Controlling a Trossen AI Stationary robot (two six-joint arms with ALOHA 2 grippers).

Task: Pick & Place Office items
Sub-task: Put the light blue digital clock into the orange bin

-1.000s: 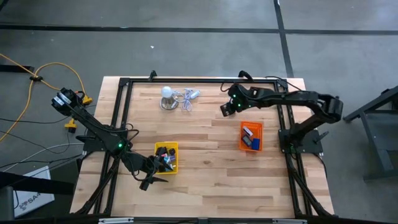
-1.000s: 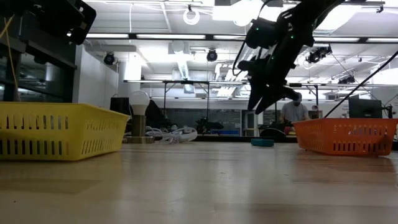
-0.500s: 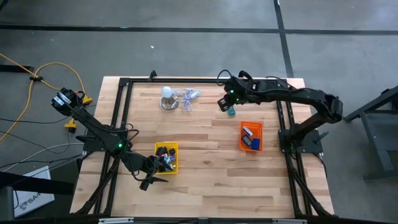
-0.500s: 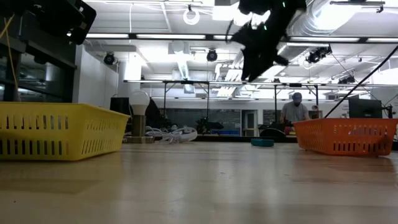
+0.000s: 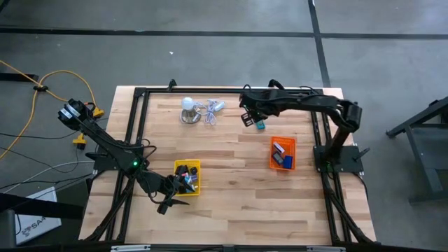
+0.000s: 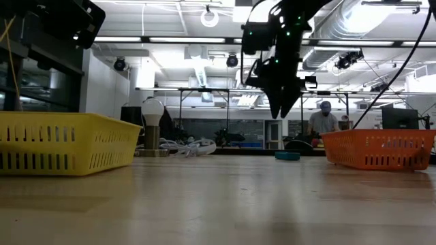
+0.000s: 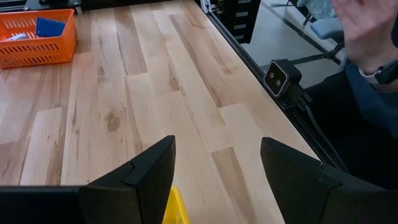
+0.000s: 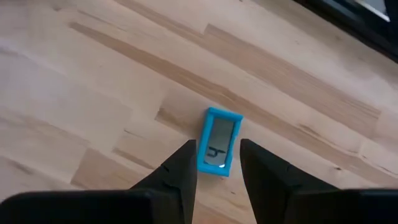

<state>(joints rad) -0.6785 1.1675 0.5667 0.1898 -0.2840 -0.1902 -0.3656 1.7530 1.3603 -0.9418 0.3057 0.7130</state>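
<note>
Your right gripper (image 8: pixel 214 163) hovers with fingers parted above the blue clip (image 8: pixel 217 141), which lies flat on the table (image 5: pixel 231 203) at eleven o'clock of the orange tray (image 5: pixel 283 153); your left gripper (image 7: pixel 214 163) waits spread by the yellow tray (image 5: pixel 187 178).

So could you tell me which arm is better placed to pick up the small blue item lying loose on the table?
The right. Its gripper hangs open directly above the blue item, which shows between its fingers. The left gripper sits far off beside the yellow tray.
</note>
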